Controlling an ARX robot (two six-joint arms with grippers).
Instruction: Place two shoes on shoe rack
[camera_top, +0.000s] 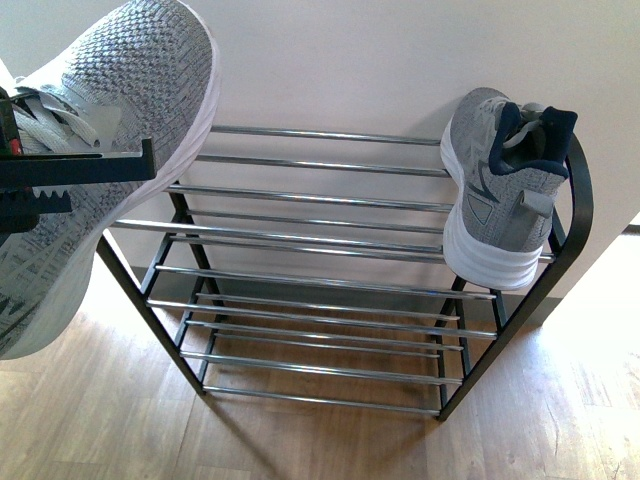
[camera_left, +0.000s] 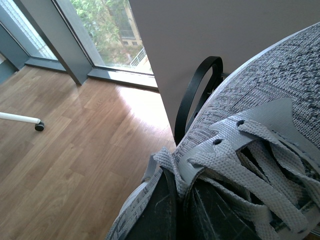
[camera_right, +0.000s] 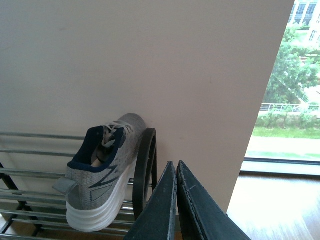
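Two grey sneakers, one shoe rack (camera_top: 320, 134) and two grippers are shown. The placed sneaker (camera_top: 500, 200) rests on the rack's top tier at its right end, heel toward us and toe up by the wall. The held sneaker (camera_top: 130, 80) hangs in the air above the rack's left end, clamped across its laced middle by the left gripper (camera_top: 100, 180). The right gripper (camera_right: 175, 167) is pressed closed on nothing, just beside the rack's right side frame. We judge the shoe light, its knit upper soft and yielding, its white sole firmer. The midfoot, stiffened by the laces (camera_left: 250, 170), seems the surest hold, and the thin chrome bars look slippery
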